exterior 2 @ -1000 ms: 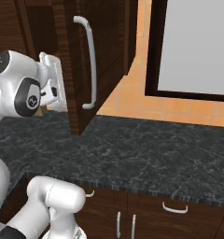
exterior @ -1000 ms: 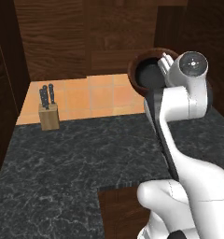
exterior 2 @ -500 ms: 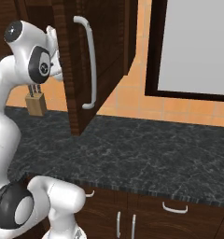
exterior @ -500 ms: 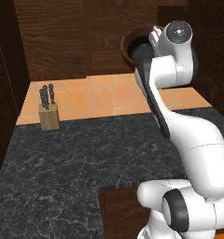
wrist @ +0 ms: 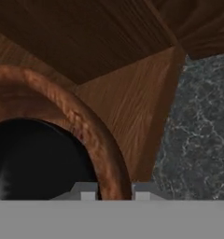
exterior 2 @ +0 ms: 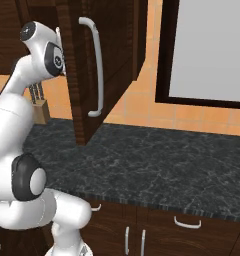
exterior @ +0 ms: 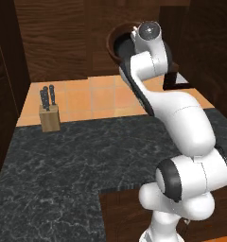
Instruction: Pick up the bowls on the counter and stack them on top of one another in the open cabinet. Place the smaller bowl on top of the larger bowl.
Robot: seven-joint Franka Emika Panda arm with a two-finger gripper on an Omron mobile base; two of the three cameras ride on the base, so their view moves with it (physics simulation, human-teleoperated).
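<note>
Gripper (wrist: pixel 111 189) pinching rim of larger bowl (wrist: pixel 93 128), high inside open cabinet (exterior: pixel 63 38).

Fingertips (wrist: pixel 86 190) set either side of the reddish-brown wall, one inside, one outside. Smaller bowl (wrist: pixel 34 158) nested within, glossy black, mouth facing the hand camera. Both bowls round, so no long axis to speak of; openings turned the same way. Wooden shelf (wrist: pixel 128 98) just below the rim. Counter (wrist: pixel 200 126) well beneath, beyond shelf edge. Knife block (exterior: pixel 49 112) far off by tiled wall.
</note>
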